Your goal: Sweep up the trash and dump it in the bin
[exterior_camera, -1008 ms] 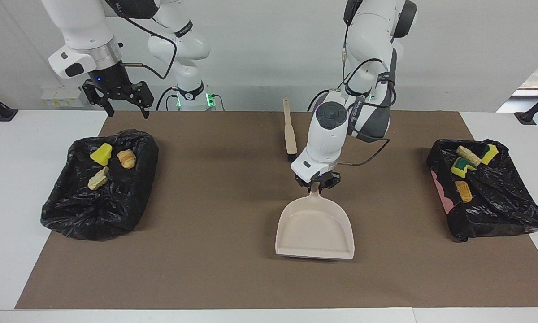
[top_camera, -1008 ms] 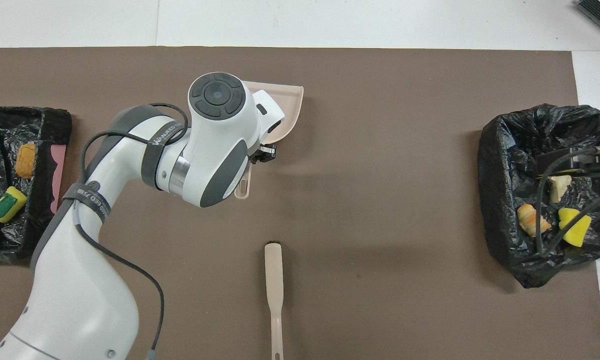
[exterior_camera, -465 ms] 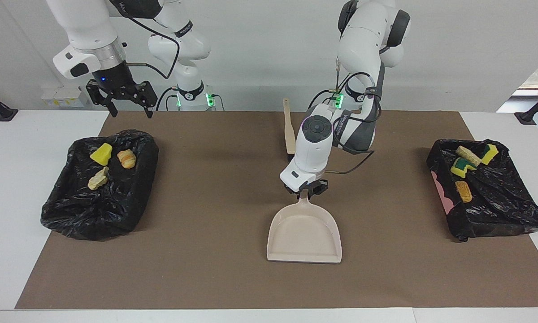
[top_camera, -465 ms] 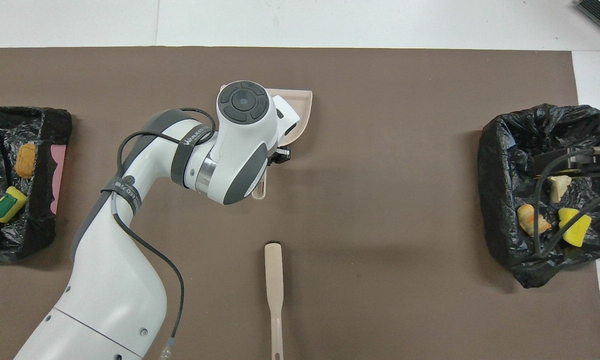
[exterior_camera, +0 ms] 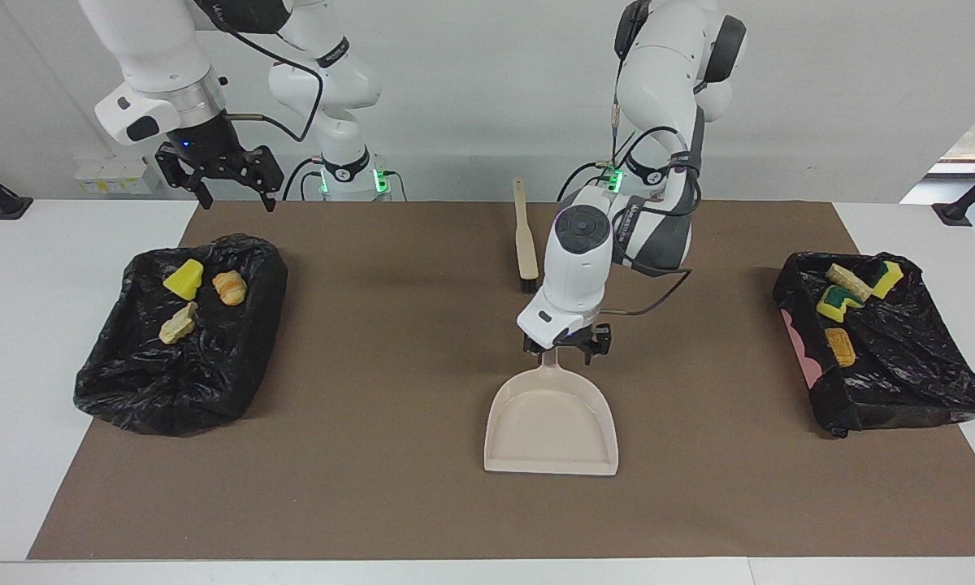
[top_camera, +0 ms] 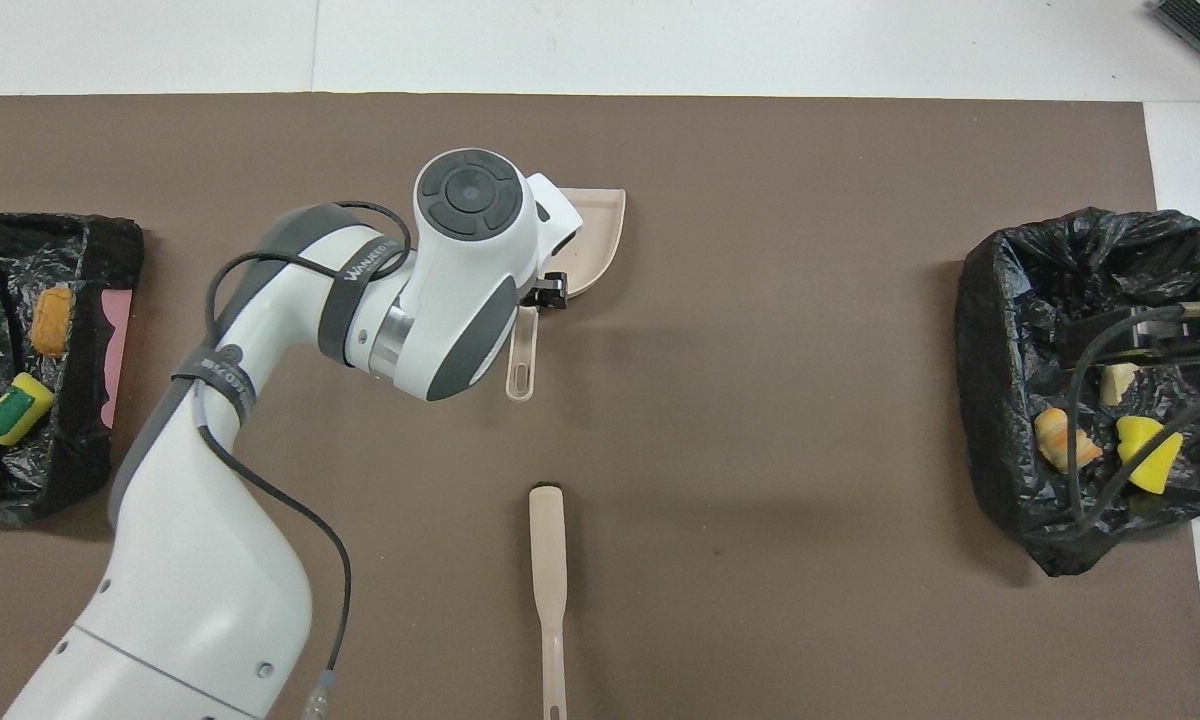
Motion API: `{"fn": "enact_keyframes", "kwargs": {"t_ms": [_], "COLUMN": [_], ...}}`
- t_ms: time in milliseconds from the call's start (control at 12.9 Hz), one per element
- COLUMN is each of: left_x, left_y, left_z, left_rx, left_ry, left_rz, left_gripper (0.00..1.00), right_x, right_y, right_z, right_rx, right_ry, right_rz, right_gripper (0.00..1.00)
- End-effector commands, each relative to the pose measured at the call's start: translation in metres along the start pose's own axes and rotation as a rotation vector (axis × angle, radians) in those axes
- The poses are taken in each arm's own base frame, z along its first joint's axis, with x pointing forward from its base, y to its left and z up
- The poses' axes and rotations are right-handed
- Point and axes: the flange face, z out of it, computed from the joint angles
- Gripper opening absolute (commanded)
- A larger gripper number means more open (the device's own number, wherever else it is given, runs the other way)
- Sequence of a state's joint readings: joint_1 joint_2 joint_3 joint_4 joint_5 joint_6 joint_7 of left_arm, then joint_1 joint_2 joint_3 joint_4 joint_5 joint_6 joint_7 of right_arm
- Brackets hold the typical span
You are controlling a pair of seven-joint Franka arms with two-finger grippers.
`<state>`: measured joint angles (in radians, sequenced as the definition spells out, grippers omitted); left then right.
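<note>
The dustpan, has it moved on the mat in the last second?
Yes. In the facing view the dustpan has slid toward the right arm's end of the table, judged against the brush, which has stayed put.

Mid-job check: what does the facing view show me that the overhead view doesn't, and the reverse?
Facing only: the beige plastic dustpan's whole tray, with the open left gripper just over its handle. Overhead only: that handle's full length and hanging hole; the left arm covers most of the tray there. Both: the beige brush with black bristles nearer the robots, the right gripper raised and waiting, and two black-bagged bins holding small yellow, beige and orange-brown trash lumps.
</note>
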<state>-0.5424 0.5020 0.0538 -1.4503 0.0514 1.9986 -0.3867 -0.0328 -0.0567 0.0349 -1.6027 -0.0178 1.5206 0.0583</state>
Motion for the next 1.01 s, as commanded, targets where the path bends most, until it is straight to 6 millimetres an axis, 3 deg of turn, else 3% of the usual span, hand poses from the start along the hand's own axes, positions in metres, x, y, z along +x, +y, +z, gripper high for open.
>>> {"fn": "enact_keyframes", "kwargs": {"t_ms": [0, 310, 543, 775, 930], "left_x": [-0.011, -0.038, -0.054, -0.076, -0.082], "left_y": [-0.072, -0.184, -0.243, -0.282, -0.285], "left_z": [-0.065, -0.175, -0.219, -0.254, -0.262], "left_rx": [0.001, -0.002, -0.049, -0.054, -0.065], "left_ry": [0.022, 0.029, -0.002, -0.042, -0.038], "left_rz": [0.041, 0.091, 0.076, 0.070, 0.066], "left_gripper": [1.00, 1.00, 1.00, 1.00, 1.00], "right_x": [-0.008, -0.007, -0.009, -0.009, -0.009], "right_y": [0.009, 0.019, 0.013, 0.007, 0.008], "right_z": [-0.006, -0.007, -0.007, -0.007, -0.007], "right_rx": [0.053, 0.052, 0.054, 0.063, 0.064], "right_ry": [-0.053, -0.045, -0.047, -0.047, -0.047], "right_rz": [0.030, 0.045, 0.031, 0.021, 0.025], "right_gripper": [1.00, 1.00, 1.00, 1.00, 1.00]}}
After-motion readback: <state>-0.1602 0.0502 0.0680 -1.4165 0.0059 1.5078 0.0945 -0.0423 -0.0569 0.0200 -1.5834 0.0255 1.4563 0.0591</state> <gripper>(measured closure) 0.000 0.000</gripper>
